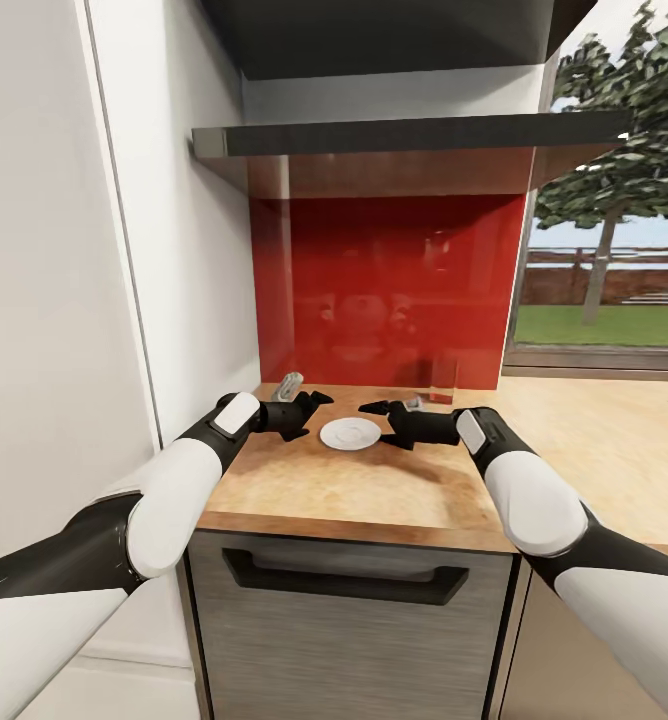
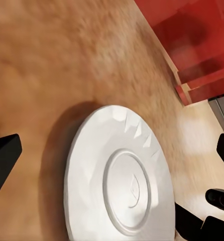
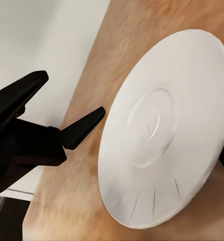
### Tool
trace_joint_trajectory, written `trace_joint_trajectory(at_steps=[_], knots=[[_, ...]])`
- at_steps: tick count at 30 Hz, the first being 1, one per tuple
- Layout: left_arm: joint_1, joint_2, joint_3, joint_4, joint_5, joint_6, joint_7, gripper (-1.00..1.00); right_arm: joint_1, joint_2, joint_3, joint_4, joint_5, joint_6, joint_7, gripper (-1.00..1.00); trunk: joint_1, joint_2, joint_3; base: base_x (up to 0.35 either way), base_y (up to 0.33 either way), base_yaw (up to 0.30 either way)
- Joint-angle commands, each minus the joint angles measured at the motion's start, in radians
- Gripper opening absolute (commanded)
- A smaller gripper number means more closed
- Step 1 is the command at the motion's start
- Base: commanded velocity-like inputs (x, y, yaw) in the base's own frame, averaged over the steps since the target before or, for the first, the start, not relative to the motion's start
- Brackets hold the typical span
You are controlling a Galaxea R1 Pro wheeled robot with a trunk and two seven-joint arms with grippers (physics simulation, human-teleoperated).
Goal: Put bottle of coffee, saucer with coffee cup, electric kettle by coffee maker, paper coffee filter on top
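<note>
A white saucer (image 1: 350, 433) is raised off the wooden countertop (image 1: 354, 490), a short way in front of the red backsplash. My left gripper (image 1: 316, 412) stands open just left of the saucer, its fingers (image 2: 4, 160) spread wide with nothing between them. On the saucer's right side my right gripper (image 1: 376, 425) is open too, close to the rim. The saucer (image 2: 119, 181) looms large in the left wrist view. In the right wrist view the saucer (image 3: 162, 125) has the left gripper's black fingers (image 3: 79, 129) beyond it. Coffee maker, bottle, filter, cup and kettle are out of view.
A red glass backsplash (image 1: 394, 290) closes the counter's back, with a dark shelf (image 1: 404, 135) overhead. A tall white panel (image 1: 174, 250) bounds the left side. A clear glass (image 1: 442, 380) stands at the back right. The counter runs on rightward under a window (image 1: 614, 280).
</note>
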Motion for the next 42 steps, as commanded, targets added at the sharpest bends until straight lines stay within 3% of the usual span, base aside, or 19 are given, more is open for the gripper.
trace_joint_trajectory(at_steps=[1,15,17,18,22,26,40,42], knots=[[0.000,-0.001,0.003,0.000,-0.008,0.007,0.002,1.00,-0.001,0.002,-0.004,-0.002,0.020,0.005,0.005,1.00,0.000,0.000,-0.002,0.000,0.000,0.000],[0.000,-0.001,0.002,0.001,-0.008,0.010,0.000,1.00,-0.001,0.017,-0.004,-0.001,0.014,0.003,0.005,1.00,0.000,0.000,-0.002,0.000,0.000,0.000],[0.000,-0.001,0.002,0.002,-0.008,0.011,0.000,1.00,-0.001,0.020,-0.004,-0.001,-0.008,0.002,0.005,1.00,0.000,0.000,-0.002,0.000,0.000,0.000],[0.000,-0.001,0.001,0.010,-0.008,0.011,-0.002,1.00,-0.001,0.021,-0.004,-0.002,-0.055,0.000,0.004,1.00,0.000,0.000,-0.002,0.000,0.000,0.000],[0.000,-0.001,0.002,0.027,-0.008,0.011,-0.031,1.00,-0.001,0.022,-0.003,-0.002,-0.116,-0.003,0.004,1.00,0.000,0.000,-0.002,0.000,0.000,0.000],[0.000,-0.001,0.003,0.032,-0.007,0.011,-0.058,1.00,-0.001,0.023,-0.001,-0.003,-0.138,-0.004,0.004,1.00,0.000,0.000,-0.002,0.000,0.000,0.000],[0.000,-0.001,0.005,0.035,-0.007,0.011,-0.071,1.00,0.001,0.023,-0.001,-0.006,-0.146,-0.009,0.001,1.00,0.000,0.000,-0.002,0.000,0.000,0.000],[0.000,-0.001,0.008,0.034,-0.007,0.011,-0.072,1.00,0.000,0.022,-0.001,-0.006,-0.146,-0.010,-0.025,1.00,0.000,0.000,-0.002,0.000,0.000,0.000]])
